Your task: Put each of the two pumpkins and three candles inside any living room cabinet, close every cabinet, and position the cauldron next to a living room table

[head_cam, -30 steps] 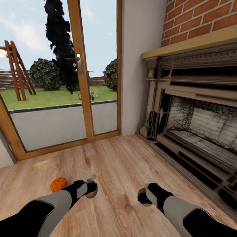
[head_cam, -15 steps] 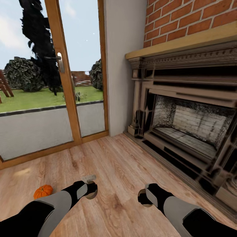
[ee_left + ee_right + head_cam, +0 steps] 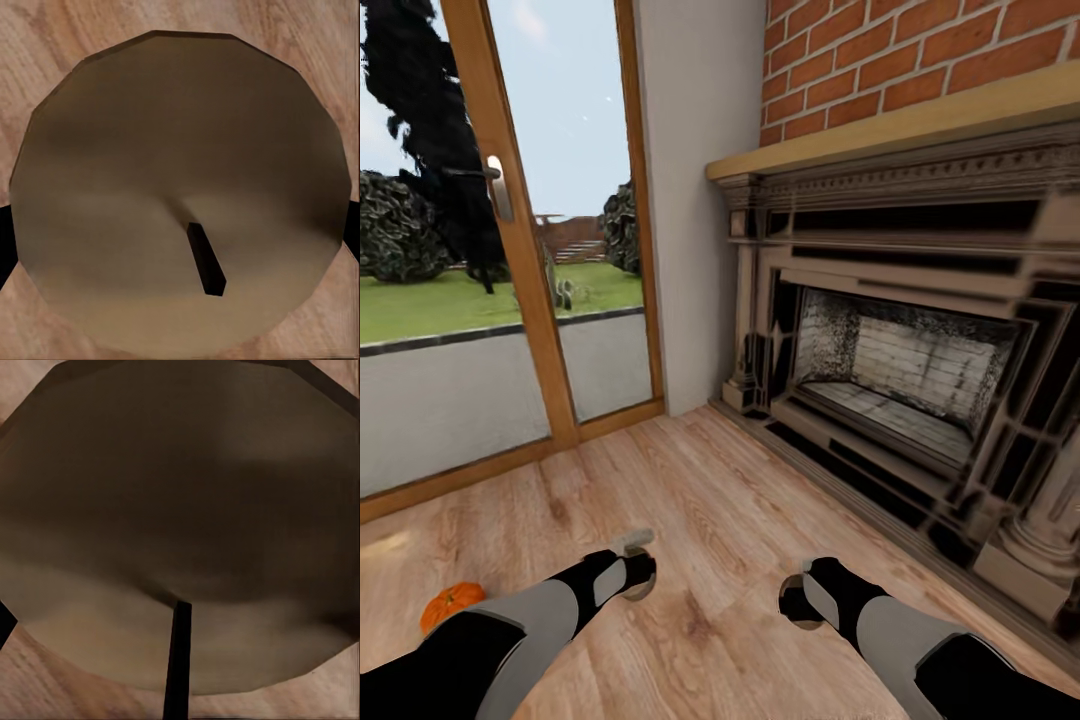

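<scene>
Each claw grips a candle: the left claw (image 3: 632, 578) holds one candle (image 3: 180, 195), the right claw (image 3: 800, 600) another candle (image 3: 180, 532). A pumpkin (image 3: 448, 603) sits on the floor (image 3: 710, 500) just outside the left claw, so the left arm is nearer, though its grip is full.

Head camera looks down across the floor (image 3: 710, 520); both wrist cameras sit close over candle tops.

We see a pumpkin (image 3: 450, 604) on the floor (image 3: 710, 520) at far left, just beside our left arm (image 3: 510, 625); the glass door (image 3: 490, 260) stands beyond it. The fireplace (image 3: 900, 370) fills the right, a wall (image 3: 695, 200) between it and the door; each wrist view looks onto a candle (image 3: 180, 195) top, the other candle (image 3: 180, 532) likewise, above the floor.
</scene>
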Tool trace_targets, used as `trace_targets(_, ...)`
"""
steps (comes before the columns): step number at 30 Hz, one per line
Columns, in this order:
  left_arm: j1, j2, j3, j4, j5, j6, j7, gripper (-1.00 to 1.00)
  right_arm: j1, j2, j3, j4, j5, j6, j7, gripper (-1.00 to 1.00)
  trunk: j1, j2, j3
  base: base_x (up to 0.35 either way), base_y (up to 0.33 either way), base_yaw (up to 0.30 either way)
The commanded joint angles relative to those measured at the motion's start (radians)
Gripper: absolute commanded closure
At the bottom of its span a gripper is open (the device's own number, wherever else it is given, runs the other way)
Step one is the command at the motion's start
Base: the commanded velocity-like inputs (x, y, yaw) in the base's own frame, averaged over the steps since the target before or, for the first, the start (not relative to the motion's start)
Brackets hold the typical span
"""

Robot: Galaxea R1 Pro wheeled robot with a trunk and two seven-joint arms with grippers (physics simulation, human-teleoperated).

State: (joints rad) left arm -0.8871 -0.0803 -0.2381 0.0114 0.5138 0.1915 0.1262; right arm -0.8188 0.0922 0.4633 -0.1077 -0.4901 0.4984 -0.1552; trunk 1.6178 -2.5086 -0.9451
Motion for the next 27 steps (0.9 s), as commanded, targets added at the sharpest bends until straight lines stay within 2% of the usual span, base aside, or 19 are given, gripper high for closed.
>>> trace_targets(1, -0.001, -0.001, -0.009, 0.001, 0.009, 0.002, 0.003, 1.0, 0.0, 0.0, 0.008, -0.002, -0.01, 0.005, -0.007, 1.0, 0.0, 0.0, -0.001, 0.0, 0.0, -0.295)
trace_targets(27, -0.001, -0.002, -0.01, 0.001, 0.009, 0.002, 0.003, 1.0, 0.0, 0.0, 0.006, -0.002, -0.01, 0.005, -0.008, 1.0, 0.0, 0.0, 0.01, 0.0, 0.0, -0.296)
